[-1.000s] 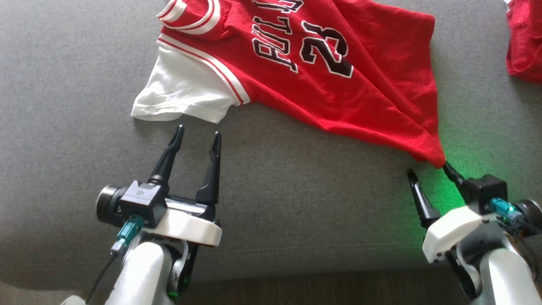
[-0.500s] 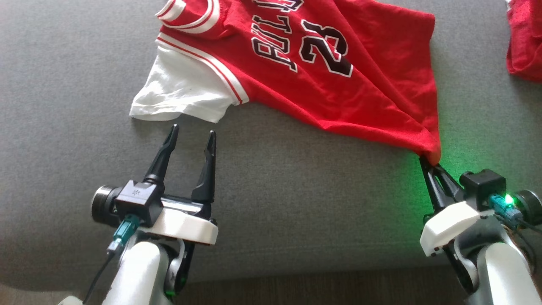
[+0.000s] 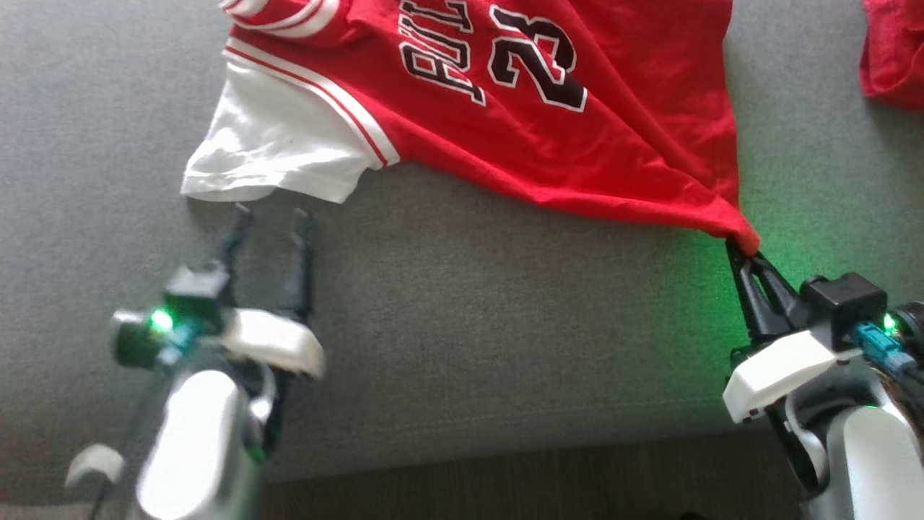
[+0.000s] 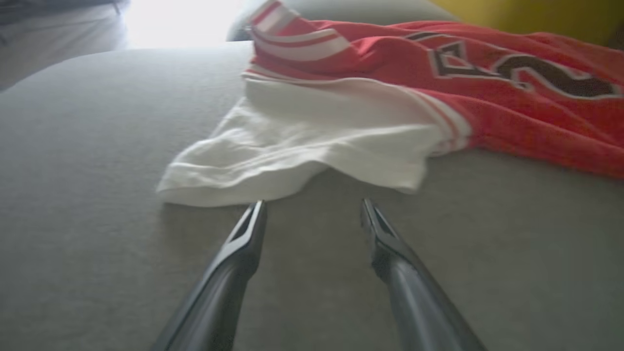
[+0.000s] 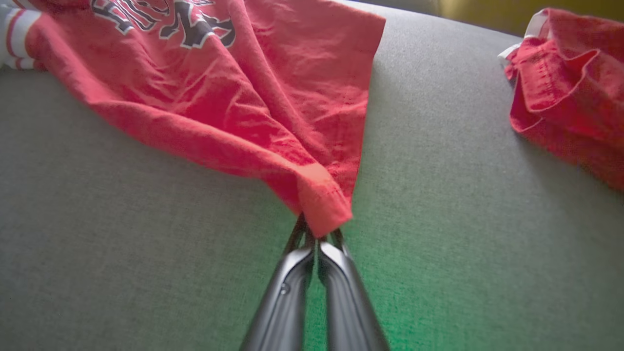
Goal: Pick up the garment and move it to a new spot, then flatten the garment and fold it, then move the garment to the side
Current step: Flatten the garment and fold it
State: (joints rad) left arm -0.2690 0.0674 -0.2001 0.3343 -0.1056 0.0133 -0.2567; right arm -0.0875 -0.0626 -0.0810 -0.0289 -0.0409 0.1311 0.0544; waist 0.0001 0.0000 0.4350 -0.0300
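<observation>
right claw [image 3: 743, 249] pinching the jersey [image 3: 577, 144] hem corner, 4 o'clock | left claw [image 3: 273, 213] spread wide, empty, just short of the white sleeve [image 3: 274, 152], 8 o'clock | jersey sprawls over the gray cushion [image 3: 469, 325], 12 o'clock

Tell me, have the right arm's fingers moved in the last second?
Yes. The right gripper closed its fingers inward onto the corner of the jersey, which itself stayed put on the grey cushion.

Bare grey fabric surface [image 3: 505, 347] all along the robot-side edge of the jersey [image 3: 577, 144], another red garment [image 3: 891, 58] well off to its right.
</observation>
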